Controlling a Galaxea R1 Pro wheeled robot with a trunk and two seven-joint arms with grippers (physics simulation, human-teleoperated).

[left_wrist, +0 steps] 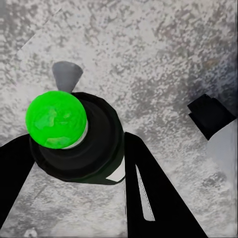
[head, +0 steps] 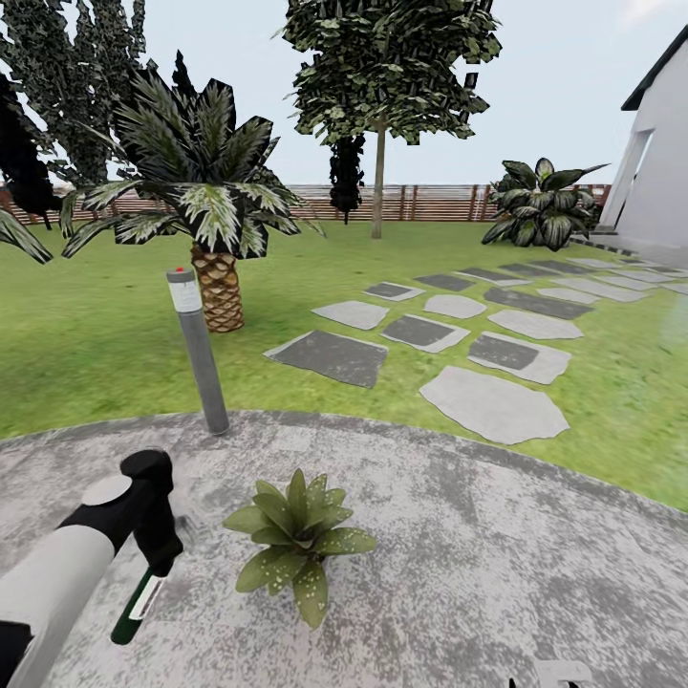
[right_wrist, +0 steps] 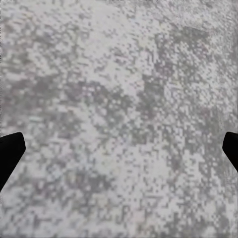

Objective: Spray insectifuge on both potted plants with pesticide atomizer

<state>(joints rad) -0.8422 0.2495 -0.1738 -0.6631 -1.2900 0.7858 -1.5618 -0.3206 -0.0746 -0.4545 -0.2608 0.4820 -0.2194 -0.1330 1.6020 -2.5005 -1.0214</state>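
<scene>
One small potted plant (head: 294,541), a low rosette of pointed green, pale-speckled leaves, sits on the round grey mottled paved patio (head: 478,573) and serves as the landmark here. To its left, the slim dark green-black pesticide atomizer (head: 137,607) hangs tilted in the left tool (head: 158,564), near the plant but not touching it. A pale vertical label runs along the bottle; no writing on it can be read.

The left wrist view looks straight down on the atomizer (left_wrist: 79,144): a round dark body with a bright green cap on top, a black finger (left_wrist: 153,193) pressed against one side and a second finger at the opposite side, so the left tool (left_wrist: 74,163) is closed around the bottle. The grey mottled paving lies beneath.

The right wrist view shows two black fingertips (right_wrist: 10,151) at opposite edges of the frame, spread wide over bare paving, with nothing between them.

Behind the plant, at the patio edge, stands a grey bollard lamp (head: 198,350). Farther back on the green lawn (head: 96,334) is a squat palm tree (head: 205,210). To the plant's rear right, flat grey stepping stones (head: 492,403) lead toward a white building (head: 659,162). A brown horizontal-slat wooden fence (head: 430,203) closes the background.
</scene>
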